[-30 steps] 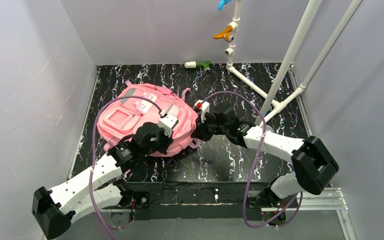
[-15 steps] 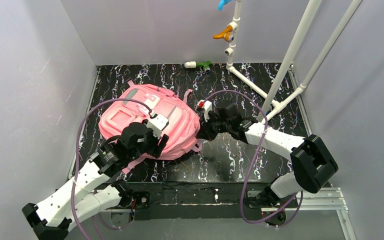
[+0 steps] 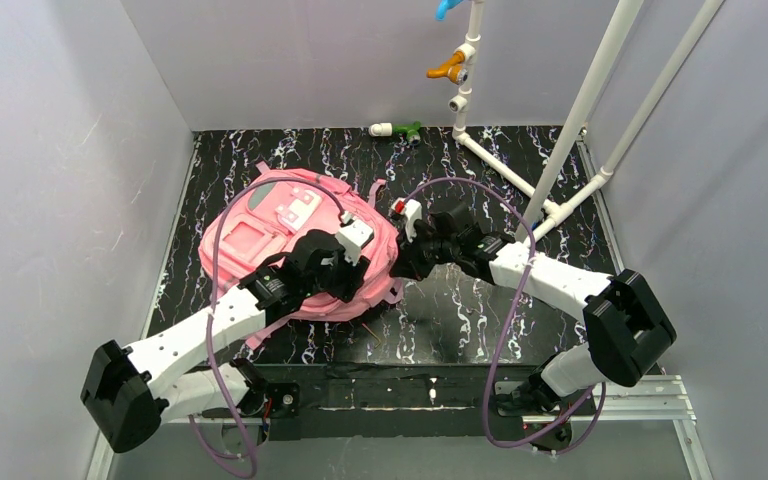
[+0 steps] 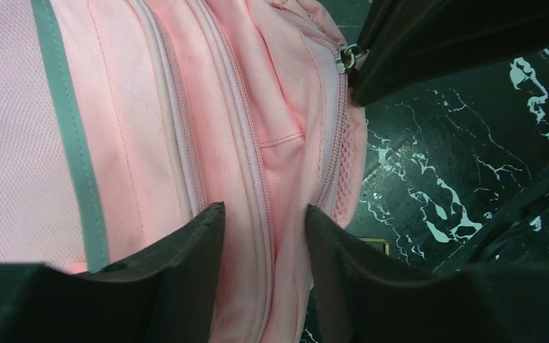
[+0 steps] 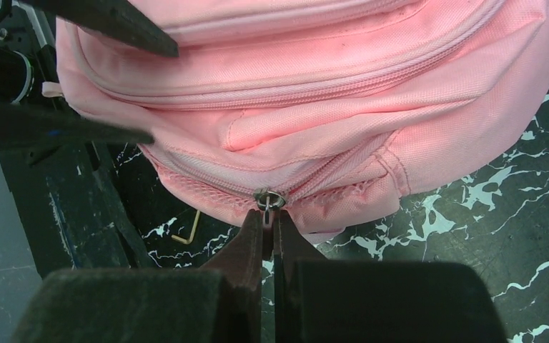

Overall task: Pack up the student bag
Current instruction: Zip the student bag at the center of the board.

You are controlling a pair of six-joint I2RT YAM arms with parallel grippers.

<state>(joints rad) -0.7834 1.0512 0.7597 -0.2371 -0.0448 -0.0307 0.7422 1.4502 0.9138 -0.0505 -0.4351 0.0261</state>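
Pink student bag (image 3: pixel 250 240), white pipes (image 3: pixel 580 110), maybe hex-key (image 5: pixel 194 225)

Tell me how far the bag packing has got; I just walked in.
Done: nothing certain; the student bag lies flat, contents hidden. In hand: the right gripper pinches a zip pull in its fingers at the bag's edge, while the left gripper hangs open over the bag. Left: running that zip, whichever way, and any packing.

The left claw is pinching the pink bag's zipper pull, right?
No: it is the right gripper that pinches the zipper pull of the pink bag, as the right wrist view shows.
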